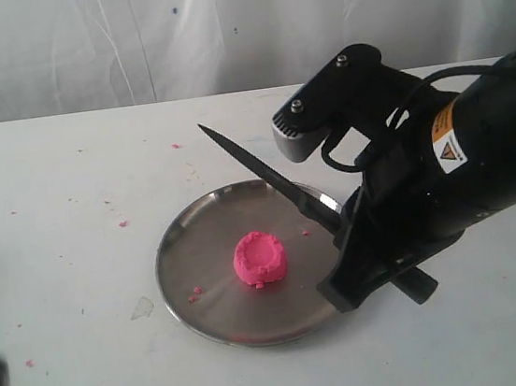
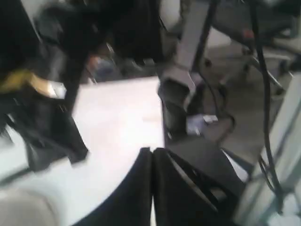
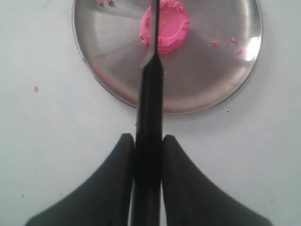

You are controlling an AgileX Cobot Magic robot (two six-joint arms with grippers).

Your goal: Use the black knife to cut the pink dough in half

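Room open all round one steel plate [image 1: 171, 288] on the table [image 1: 72, 366].
Right gripper [image 3: 148, 141] grips one black knife [image 1: 253, 167] by its handle, blade slanting above the plate's rim; one pink dough [image 1: 259, 258] sits mid-plate, uncut; left gripper [image 2: 151, 157] fingers pressed together.

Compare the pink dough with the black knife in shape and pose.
The pink dough is a bright rounded lump; the black knife is slim and pointed. The dough rests on the steel plate; the knife is gripped by the right end effector, tilted tip-up above it.
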